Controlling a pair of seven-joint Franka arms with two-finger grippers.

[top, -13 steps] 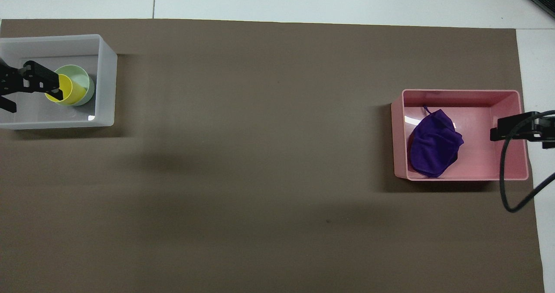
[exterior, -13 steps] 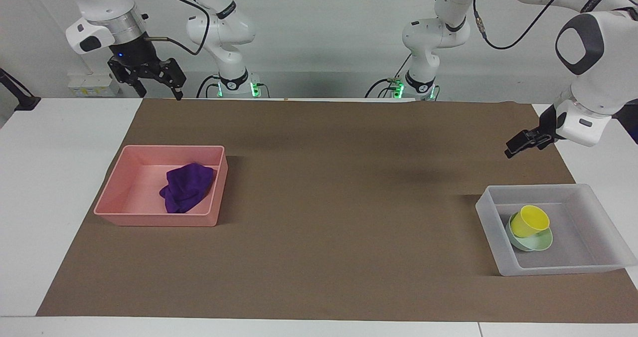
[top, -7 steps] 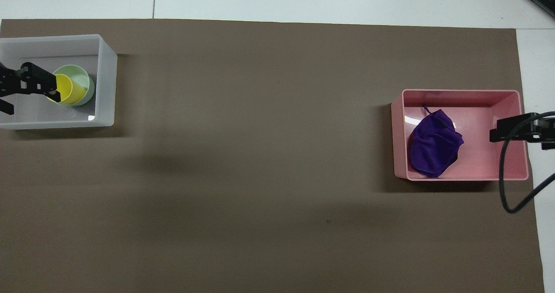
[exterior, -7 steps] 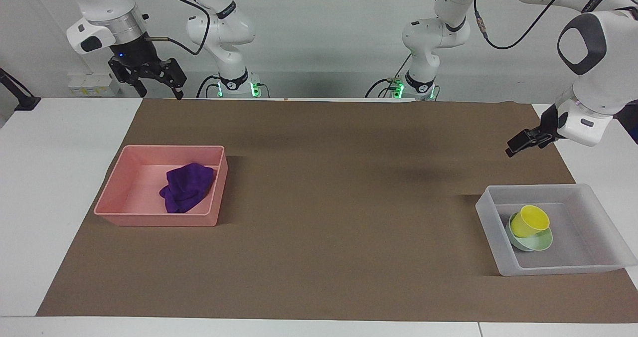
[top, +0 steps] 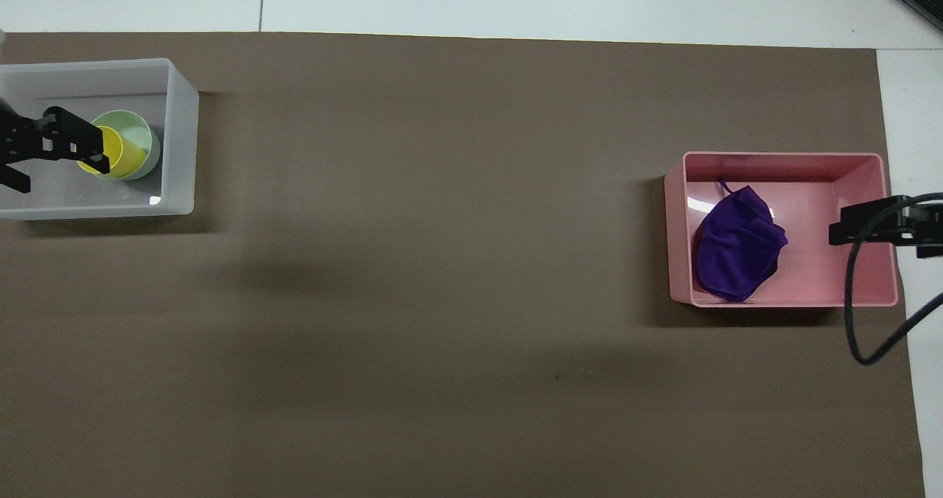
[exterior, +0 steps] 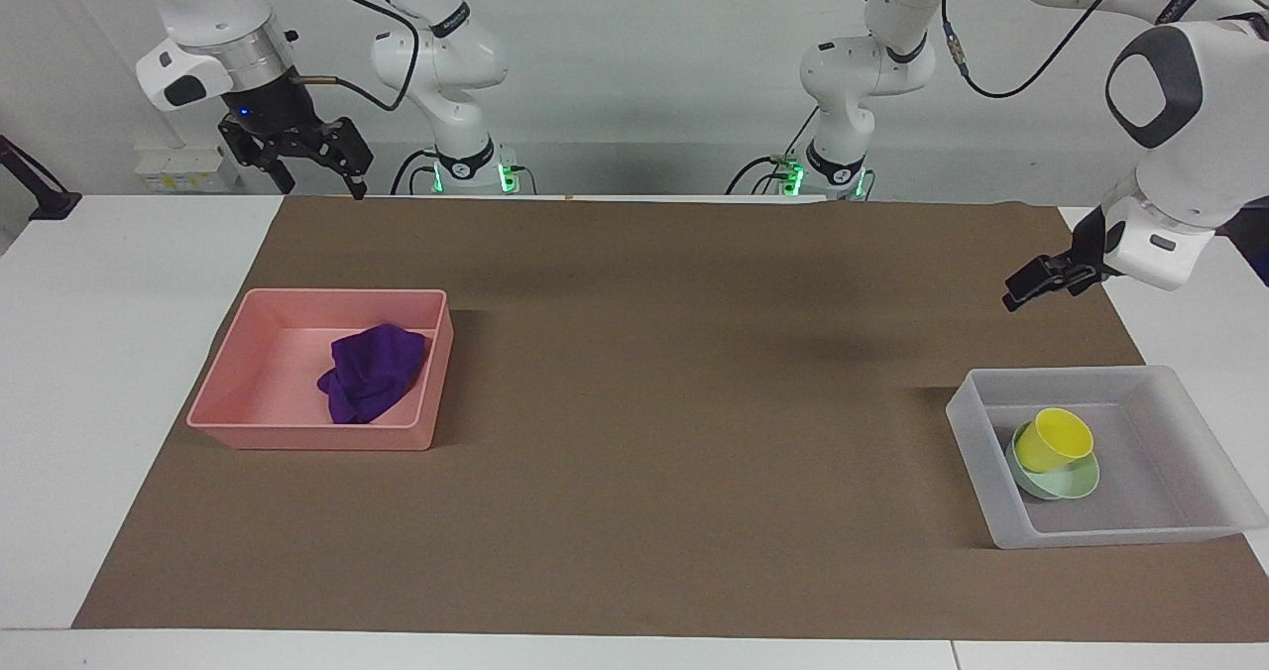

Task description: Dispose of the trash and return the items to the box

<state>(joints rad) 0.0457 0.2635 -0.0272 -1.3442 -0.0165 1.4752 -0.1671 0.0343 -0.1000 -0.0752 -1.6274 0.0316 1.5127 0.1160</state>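
The purple cloth [exterior: 372,373] lies crumpled in the pink tray [exterior: 248,383]; it also shows in the overhead view [top: 737,244]. The yellow cup [exterior: 1056,439] sits tilted in the mint-green bowl [exterior: 1076,482], inside the translucent white box [exterior: 1180,452] at the left arm's end of the table. My left gripper [exterior: 1021,293] is open and empty, raised in the air above the box; in the overhead view the left gripper [top: 59,175] overlaps the cup [top: 110,152]. My right gripper [exterior: 319,186] is open and empty, high over the pink tray.
A brown mat [exterior: 674,402] covers most of the white table [exterior: 99,353]. A black cable [top: 854,314] loops down from the right arm beside the pink tray [top: 869,188]. The box [top: 180,144] stands at the mat's edge.
Both grippers have shifted only slightly. The cloth, cup, bowl, tray and box have not moved.
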